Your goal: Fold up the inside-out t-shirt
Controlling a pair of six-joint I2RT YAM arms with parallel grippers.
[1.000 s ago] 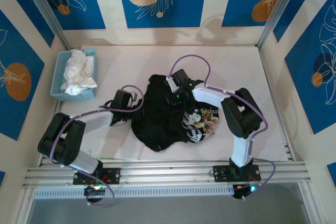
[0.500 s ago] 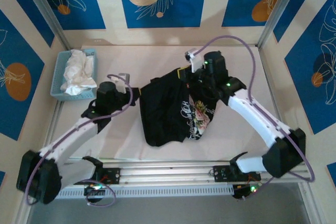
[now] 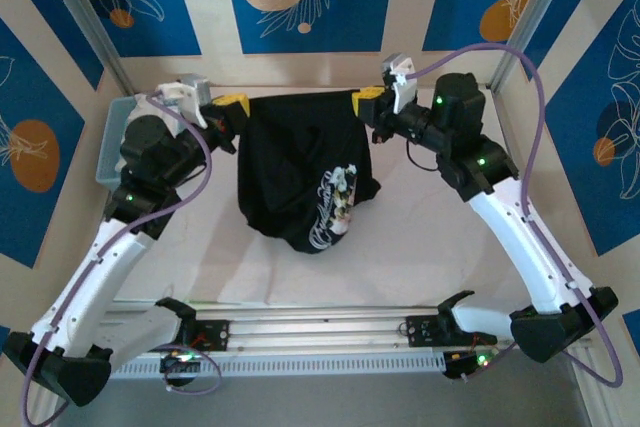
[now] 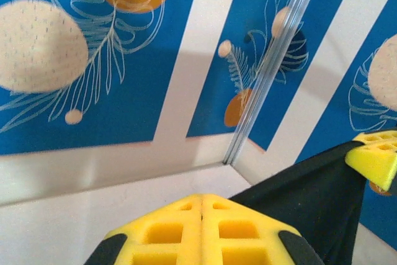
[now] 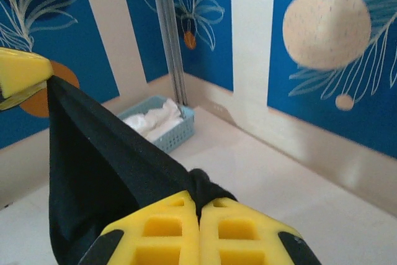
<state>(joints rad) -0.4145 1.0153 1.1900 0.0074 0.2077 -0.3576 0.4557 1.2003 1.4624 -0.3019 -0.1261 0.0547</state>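
The inside-out t-shirt (image 3: 296, 172) is black and hangs in the air, its top edge pulled taut between both grippers. A pale flowery print (image 3: 337, 203) shows low on its right side. My left gripper (image 3: 233, 104) is shut on the shirt's left top corner. My right gripper (image 3: 364, 104) is shut on the right top corner. In the left wrist view the yellow pads (image 4: 201, 198) are pressed together, and black cloth (image 4: 310, 193) runs off to the right. In the right wrist view a bunch of the t-shirt (image 5: 93, 166) sticks out between the shut pads (image 5: 199, 195).
A blue basket (image 5: 169, 130) holding a white garment (image 5: 152, 119) stands at the table's back left, partly behind my left arm (image 3: 110, 152). Metal posts (image 3: 525, 17) and patterned walls close the back and sides. The shirt's lower end hangs over the middle of the table (image 3: 450, 237).
Both arms have risen and swung toward the back, moving apart. The shirt went from a heap on the table to hanging stretched between the grippers.
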